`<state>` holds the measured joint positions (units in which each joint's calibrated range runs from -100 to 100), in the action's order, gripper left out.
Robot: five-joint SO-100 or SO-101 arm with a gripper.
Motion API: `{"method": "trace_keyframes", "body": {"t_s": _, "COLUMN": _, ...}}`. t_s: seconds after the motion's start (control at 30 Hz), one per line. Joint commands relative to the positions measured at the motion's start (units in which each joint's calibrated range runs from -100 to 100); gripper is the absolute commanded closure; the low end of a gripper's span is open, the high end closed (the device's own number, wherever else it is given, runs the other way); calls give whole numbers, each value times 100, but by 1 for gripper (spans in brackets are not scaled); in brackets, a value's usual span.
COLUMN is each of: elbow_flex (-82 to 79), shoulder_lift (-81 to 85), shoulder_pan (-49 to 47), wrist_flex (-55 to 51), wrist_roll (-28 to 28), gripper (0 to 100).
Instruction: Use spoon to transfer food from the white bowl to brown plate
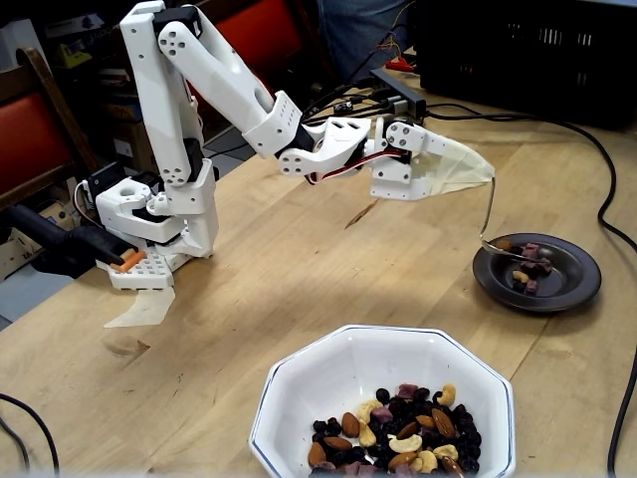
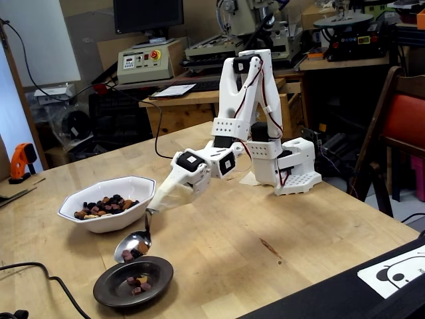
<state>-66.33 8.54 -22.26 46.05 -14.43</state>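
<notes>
The spoon [image 1: 487,221] is pinched in the cloth-covered gripper [image 1: 480,171], tilted over the brown plate [image 1: 572,289] near the table's [image 1: 299,269] edge; food [image 2: 137,282] lies on the plate, more in the white bowl [image 1: 328,373]

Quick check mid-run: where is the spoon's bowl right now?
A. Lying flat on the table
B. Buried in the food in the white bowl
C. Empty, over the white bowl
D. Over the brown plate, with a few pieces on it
D: in both fixed views the spoon hangs from the gripper over the brown plate, carrying a few food pieces.
</notes>
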Motion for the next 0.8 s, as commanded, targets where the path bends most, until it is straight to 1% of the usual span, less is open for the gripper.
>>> {"method": "trace_keyframes", "body": {"t_s": 0.0, "elbow_flex": 129, "shoulder_lift": 117, "shoulder_pan": 19, "wrist_flex": 131, "wrist_roll": -24, "gripper": 97}}
{"method": "trace_keyframes", "body": {"t_s": 0.27, "elbow_flex": 102, "shoulder_lift": 117, "shoulder_pan": 11, "wrist_flex": 131, "wrist_roll": -523, "gripper": 97}}
{"method": "trace_keyframes", "body": {"t_s": 0.77, "elbow_flex": 75, "shoulder_lift": 177, "shoulder_pan": 11, "wrist_flex": 115, "wrist_roll": -1187, "gripper": 97}}
